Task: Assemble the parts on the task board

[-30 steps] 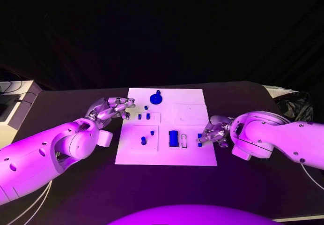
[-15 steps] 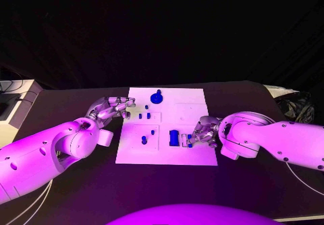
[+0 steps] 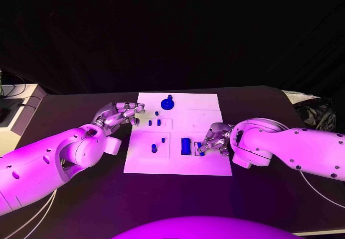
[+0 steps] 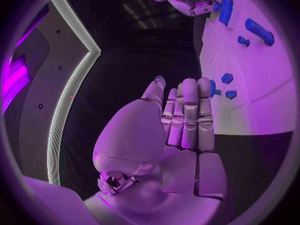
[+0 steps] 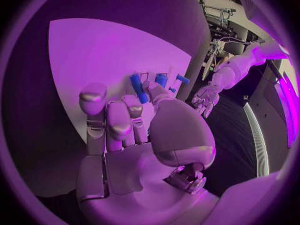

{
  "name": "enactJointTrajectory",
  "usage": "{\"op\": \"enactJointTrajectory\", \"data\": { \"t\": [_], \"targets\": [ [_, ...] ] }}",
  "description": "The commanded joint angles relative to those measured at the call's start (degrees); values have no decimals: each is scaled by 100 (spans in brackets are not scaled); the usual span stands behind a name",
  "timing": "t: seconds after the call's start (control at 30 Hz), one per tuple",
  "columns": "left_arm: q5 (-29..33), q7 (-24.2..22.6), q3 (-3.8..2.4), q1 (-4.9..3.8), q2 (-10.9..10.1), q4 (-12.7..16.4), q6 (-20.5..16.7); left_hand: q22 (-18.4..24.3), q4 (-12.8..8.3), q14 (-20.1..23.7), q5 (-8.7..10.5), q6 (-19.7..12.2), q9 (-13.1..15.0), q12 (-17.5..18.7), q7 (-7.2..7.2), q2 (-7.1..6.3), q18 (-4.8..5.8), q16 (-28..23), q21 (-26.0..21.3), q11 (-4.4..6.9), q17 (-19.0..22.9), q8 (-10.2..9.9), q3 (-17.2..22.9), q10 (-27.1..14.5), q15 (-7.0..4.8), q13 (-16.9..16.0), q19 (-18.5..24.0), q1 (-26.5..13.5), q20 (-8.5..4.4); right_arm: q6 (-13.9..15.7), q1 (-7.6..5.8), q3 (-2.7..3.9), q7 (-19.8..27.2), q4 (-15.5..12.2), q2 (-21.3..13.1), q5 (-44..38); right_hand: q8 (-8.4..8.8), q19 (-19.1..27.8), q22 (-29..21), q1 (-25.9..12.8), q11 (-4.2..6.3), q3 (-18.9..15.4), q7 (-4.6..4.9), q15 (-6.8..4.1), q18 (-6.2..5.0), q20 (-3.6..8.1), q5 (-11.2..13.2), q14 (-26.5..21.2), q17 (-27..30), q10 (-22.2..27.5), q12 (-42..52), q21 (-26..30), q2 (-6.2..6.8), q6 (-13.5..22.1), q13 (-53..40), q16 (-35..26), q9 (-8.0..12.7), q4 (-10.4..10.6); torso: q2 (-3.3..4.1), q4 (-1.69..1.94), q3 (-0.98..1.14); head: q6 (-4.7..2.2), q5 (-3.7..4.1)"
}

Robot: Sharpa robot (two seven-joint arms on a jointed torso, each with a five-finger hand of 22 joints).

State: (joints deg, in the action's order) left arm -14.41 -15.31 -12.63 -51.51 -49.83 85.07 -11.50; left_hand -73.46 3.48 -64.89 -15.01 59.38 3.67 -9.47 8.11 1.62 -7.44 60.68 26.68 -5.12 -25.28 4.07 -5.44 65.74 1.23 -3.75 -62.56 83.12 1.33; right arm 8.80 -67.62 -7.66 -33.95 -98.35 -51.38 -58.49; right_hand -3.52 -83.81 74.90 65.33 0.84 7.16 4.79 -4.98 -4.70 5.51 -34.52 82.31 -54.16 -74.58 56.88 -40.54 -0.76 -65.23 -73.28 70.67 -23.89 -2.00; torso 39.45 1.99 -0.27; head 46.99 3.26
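The white task board (image 3: 188,115) lies mid-table. On it are a round blue knob (image 3: 167,104), two short pegs (image 3: 154,122), a peg (image 3: 154,148) in the lower-left panel and an upright blue block (image 3: 185,145). My right hand (image 3: 216,140) hangs over the board's lower right, just right of that block, and pinches a small blue part (image 3: 199,149) (image 5: 136,87) at its fingertips. My left hand (image 3: 118,114) hovers at the board's left edge near the two pegs; its fingers (image 4: 187,112) lie straight side by side and hold nothing.
A pale box (image 3: 18,107) stands at the table's far left edge, and a dark bundle (image 3: 310,112) sits off the far right corner. Black table (image 3: 86,199) borders the board on the left, right and front.
My right hand has carried the blue part leftward from the board's right edge to beside the blue block. The left hand has stayed put.
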Motion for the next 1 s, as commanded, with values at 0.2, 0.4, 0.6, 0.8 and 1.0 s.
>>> {"op": "enactJointTrajectory", "data": {
  "t": [0.2,0.4,0.6,0.8,1.0],
  "targets": [
    [-14,-12,-4,1,-1,21,102,-7,19,42,-24,-18,3,-21,19,58,0,15,-36,-11,7,-12,2,-32,-7,2,-42,10,-6,71,26,-10,166,-11,68,-35,-31,-151,521,47,33,1065,-5,16,-50,-1,16,17,5,-29,7,11,-43,-15,-1,-10,9,-1102,3,-1,1,-3,-7],
    [-14,1,-4,1,-6,23,106,-22,35,43,-23,-17,3,-18,19,47,-1,10,-58,-14,11,-11,7,-42,-4,3,-46,2,-3,138,26,-10,208,-18,73,-55,-32,-154,518,40,37,1023,-15,14,-49,0,47,17,11,-37,17,24,-46,-25,-4,-10,8,-1079,0,2,1,4,-19],
    [-14,17,-4,1,-13,24,119,-23,44,45,-22,-16,3,-17,20,48,-1,8,-63,-17,13,-11,5,-46,-2,3,-47,-6,-2,113,26,-10,218,0,75,-76,-36,-166,513,-29,58,877,-60,0,-39,8,147,22,30,-59,38,47,-30,-61,-12,-10,8,-917,-1,0,0,10,-28],
    [-14,32,-4,1,-19,24,132,-23,47,46,-23,-16,3,-14,19,46,-1,7,-67,-19,13,-11,3,-55,-1,3,-47,-9,-1,79,23,-9,204,-48,24,-109,-42,-172,517,10,64,851,-75,-6,-30,16,129,20,36,-69,43,45,-36,-88,-14,-9,-2,-892,1,3,1,15,-34],
    [-14,40,-4,1,-21,22,138,-23,47,46,-23,-16,3,-14,19,46,-1,7,-67,-19,13,-11,3,-55,-1,3,-47,-9,-1,121,-4,-6,154,-154,-75,47,-38,-177,519,34,70,850,-79,-11,-26,23,115,20,36,-77,34,44,-37,-100,-9,-6,-12,-899,-2,-5,2,8,-42]
  ]
}}
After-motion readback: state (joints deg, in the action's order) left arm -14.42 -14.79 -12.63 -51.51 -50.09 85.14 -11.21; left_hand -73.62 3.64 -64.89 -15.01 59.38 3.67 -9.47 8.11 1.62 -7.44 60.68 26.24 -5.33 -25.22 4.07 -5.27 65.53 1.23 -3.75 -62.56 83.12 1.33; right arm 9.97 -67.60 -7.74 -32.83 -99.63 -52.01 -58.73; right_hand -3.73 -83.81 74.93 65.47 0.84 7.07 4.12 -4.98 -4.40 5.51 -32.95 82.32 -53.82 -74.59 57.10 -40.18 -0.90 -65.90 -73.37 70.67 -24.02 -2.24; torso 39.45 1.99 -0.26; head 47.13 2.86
